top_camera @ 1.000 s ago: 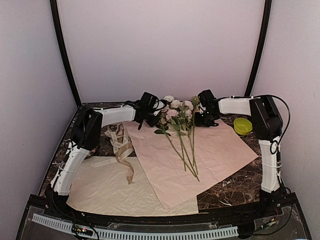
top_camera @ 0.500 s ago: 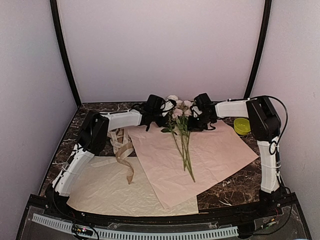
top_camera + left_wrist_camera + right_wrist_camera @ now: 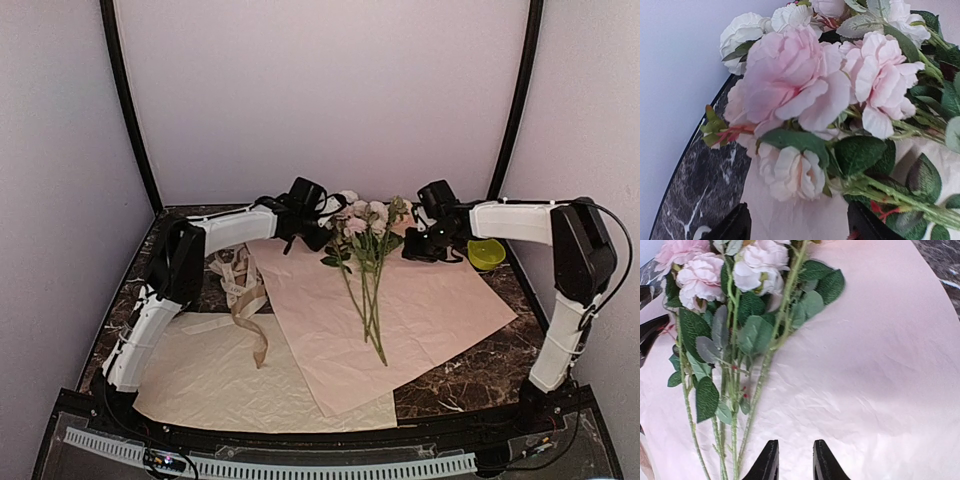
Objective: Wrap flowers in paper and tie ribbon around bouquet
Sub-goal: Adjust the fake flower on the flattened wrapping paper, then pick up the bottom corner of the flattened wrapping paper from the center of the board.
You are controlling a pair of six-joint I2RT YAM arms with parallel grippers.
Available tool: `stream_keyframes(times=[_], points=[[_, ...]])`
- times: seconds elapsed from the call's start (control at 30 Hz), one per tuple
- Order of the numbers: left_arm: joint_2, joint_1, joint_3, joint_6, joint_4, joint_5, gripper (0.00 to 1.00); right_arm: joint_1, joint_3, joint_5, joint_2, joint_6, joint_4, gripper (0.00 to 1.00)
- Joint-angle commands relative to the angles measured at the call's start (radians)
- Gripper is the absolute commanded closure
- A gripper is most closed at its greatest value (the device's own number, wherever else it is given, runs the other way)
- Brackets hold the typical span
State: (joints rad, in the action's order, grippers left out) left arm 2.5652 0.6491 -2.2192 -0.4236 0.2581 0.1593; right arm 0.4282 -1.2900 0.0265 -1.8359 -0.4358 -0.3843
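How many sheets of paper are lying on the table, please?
2: the pink sheet lies mid-table under the roses; the cream-beige sheet lies near left, partly under the pink one. More could be hidden beneath.

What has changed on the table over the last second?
The right end effector, after pushing left against the flowers, has drawn back to the right, clear of them. The left end effector has opened its jaws by the flower heads and eased slightly left. The stems lie bunched closer than a second ago. The paper, ribbon, cream sheet and green bowl stayed put.
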Motion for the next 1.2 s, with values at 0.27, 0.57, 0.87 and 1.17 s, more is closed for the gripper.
stream_keyframes(times=[0.27, 0.57, 0.87, 1.17], points=[[-0.305, -0.136, 0.14, 0.231, 0.382, -0.109, 0.16, -0.039, 0.201, -0.164, 0.132, -0.061, -0.09, 0.74], [-0.345, -0.326, 0.317, 0.411, 0.406, -0.223, 0.08, -0.046, 0.285, -0.201, 0.151, -0.021, -0.093, 0.71], [-0.56, -0.296, 0.578, 0.472, 0.255, -0.134, 0.14, -0.048, 0.275, -0.118, 0.021, 0.046, -0.005, 0.7], [-0.949, 0.111, 1.017, 0.17, 0.021, -0.208, 0.27, -0.045, 0.215, -0.059, 0.003, 0.121, -0.016, 0.69]])
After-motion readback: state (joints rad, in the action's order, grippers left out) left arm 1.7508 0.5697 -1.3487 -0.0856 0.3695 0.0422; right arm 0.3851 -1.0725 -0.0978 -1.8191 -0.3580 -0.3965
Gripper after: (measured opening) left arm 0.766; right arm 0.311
